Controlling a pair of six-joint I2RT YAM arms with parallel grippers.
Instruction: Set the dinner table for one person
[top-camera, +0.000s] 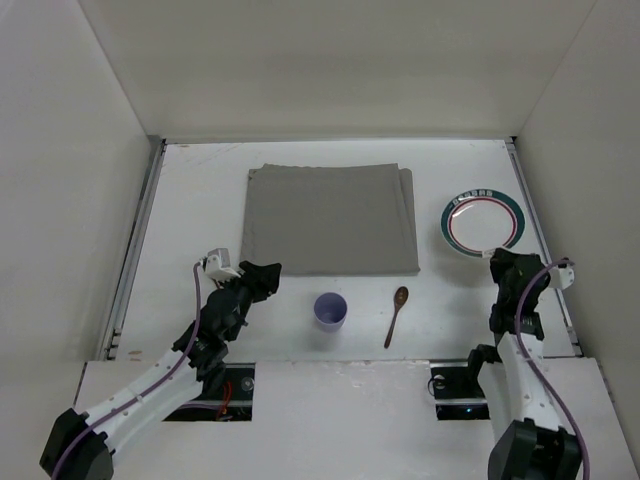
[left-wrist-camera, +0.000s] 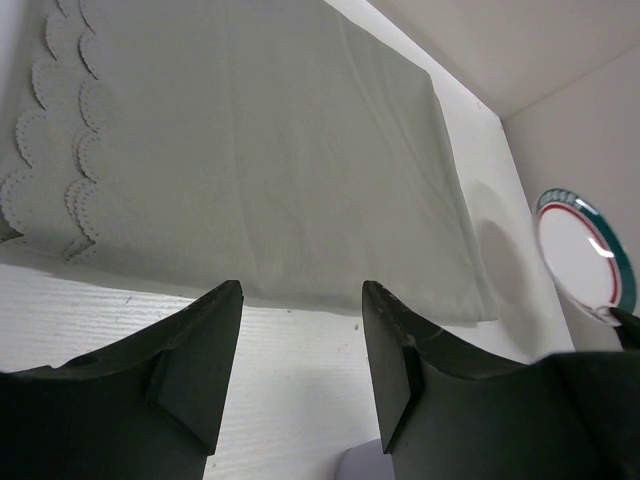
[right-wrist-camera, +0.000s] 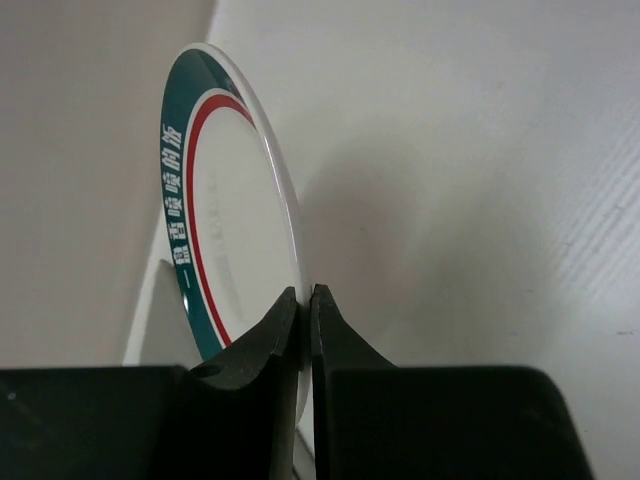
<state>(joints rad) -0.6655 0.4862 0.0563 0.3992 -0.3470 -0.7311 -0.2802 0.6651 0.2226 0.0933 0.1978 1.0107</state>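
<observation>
The white dinner table (top-camera: 200, 210) carries a grey cloth placemat (top-camera: 330, 218) at its middle back. A white plate (top-camera: 483, 222) with a green and red ring sits at the right. My right gripper (top-camera: 499, 258) is shut on the plate's near rim; in the right wrist view the plate (right-wrist-camera: 230, 230) runs edge-on between the fingertips (right-wrist-camera: 287, 325). My left gripper (top-camera: 262, 278) is open and empty just off the placemat's near-left corner; the left wrist view shows the placemat (left-wrist-camera: 250, 150) beyond the fingers. A lilac cup (top-camera: 330, 311) and a wooden spoon (top-camera: 397, 314) lie near the front.
White wall panels enclose the table on the left, back and right. The plate lies close to the right wall. The cup's rim shows in the left wrist view (left-wrist-camera: 362, 465), and the plate too at the right edge (left-wrist-camera: 585, 255).
</observation>
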